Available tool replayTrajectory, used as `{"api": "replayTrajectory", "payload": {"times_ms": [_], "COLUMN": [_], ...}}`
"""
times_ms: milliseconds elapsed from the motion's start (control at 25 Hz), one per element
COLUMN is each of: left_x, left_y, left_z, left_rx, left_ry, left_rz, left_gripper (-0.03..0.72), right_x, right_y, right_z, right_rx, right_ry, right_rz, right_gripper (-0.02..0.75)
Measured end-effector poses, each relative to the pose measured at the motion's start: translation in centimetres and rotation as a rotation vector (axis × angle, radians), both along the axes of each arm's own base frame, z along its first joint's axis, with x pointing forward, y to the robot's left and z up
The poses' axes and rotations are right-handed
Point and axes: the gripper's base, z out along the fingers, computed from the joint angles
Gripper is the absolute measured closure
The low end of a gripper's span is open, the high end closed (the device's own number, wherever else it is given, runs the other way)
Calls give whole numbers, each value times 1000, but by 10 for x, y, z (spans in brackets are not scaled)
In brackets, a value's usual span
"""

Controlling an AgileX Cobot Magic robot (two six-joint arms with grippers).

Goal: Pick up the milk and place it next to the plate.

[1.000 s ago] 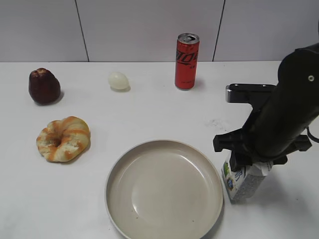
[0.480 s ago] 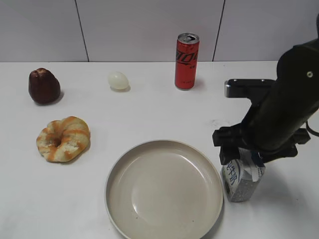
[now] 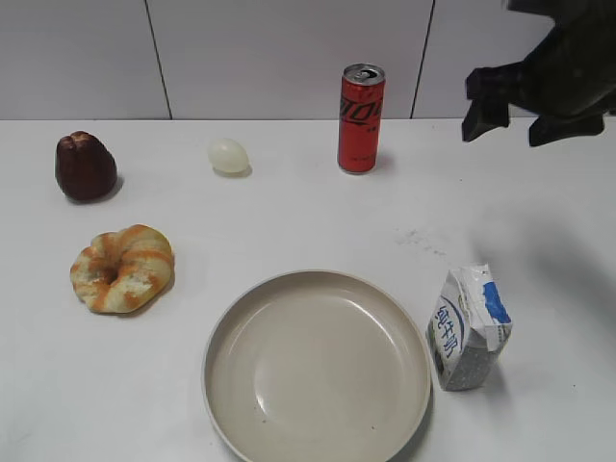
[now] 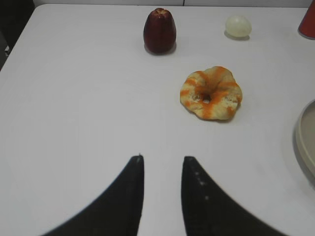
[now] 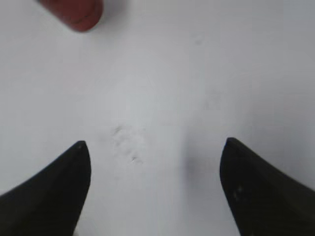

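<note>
The milk point(image 3: 469, 327), a small white carton with blue patches, stands upright on the table just right of the plate point(image 3: 318, 366), a large beige dish, close to its rim. My right gripper point(image 3: 539, 91) is open and empty, raised high at the upper right, well above and behind the milk; its jaws point(image 5: 155, 162) frame bare table. My left gripper point(image 4: 161, 160) is open and empty over the bare table at the left; the plate's rim point(image 4: 304, 142) shows at the right edge of that view. The left gripper is out of the exterior view.
A tall red soda can point(image 3: 361, 117) stands at the back; its base point(image 5: 74, 12) shows in the right wrist view. A pale egg point(image 3: 229, 155), a dark red fruit point(image 3: 85, 166) and an orange-streaked bread ring point(image 3: 122, 268) lie at the left.
My right gripper has let go of the milk and risen up and back to the upper right. The milk now stands free next to the plate.
</note>
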Motion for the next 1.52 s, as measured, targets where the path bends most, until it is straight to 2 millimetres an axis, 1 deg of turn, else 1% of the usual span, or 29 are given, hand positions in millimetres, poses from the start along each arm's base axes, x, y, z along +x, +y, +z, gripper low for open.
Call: {"api": "replayTrajectory", "payload": {"times_ms": [80, 160, 240, 320, 440, 600, 720, 800, 920, 1040, 1200, 1280, 1360, 1400, 1480, 1520], "left_x": [0, 0, 0, 0, 0, 0, 0, 0, 0, 0, 0, 0, 0, 0, 0, 0], "left_y": [0, 0, 0, 0, 0, 0, 0, 0, 0, 0, 0, 0, 0, 0, 0, 0], "left_z": [0, 0, 0, 0, 0, 0, 0, 0, 0, 0, 0, 0, 0, 0, 0, 0], "left_rx": [0, 0, 0, 0, 0, 0, 0, 0, 0, 0, 0, 0, 0, 0, 0, 0], "left_ry": [0, 0, 0, 0, 0, 0, 0, 0, 0, 0, 0, 0, 0, 0, 0, 0], "left_rz": [0, 0, 0, 0, 0, 0, 0, 0, 0, 0, 0, 0, 0, 0, 0, 0], "left_gripper": [479, 479, 479, 479, 479, 479, 479, 479, 479, 479, 479, 479, 479, 479, 479, 479], "right_x": [14, 27, 36, 38, 32, 18, 3, -19, -57, -104, -154, -179, -199, -210, -227, -237], "right_y": [-18, -35, -50, -60, -69, -70, -70, -71, -73, -76, -77, -78, -78, -78, -79, -79], "right_z": [3, 11, 18, 26, 32, 32, 43, 58, 70, 69, 53, 37, 27, 17, 6, -3], "right_rx": [-35, -81, -121, -144, -162, -184, -187, -190, -205, -226, -230, -230, -230, -230, -231, -231], "right_ry": [10, 9, 15, 29, 121, 258, 252, 222, 202, 185, 156, 145, 110, 104, 74, 71], "right_rz": [-15, -15, -20, -18, -5, 57, 64, 63, 62, 61, 59, 57, 52, 51, 48, 47], "right_gripper": [123, 128, 135, 140, 144, 144, 144, 144, 144, 146, 146, 146, 146, 146, 146, 146]}}
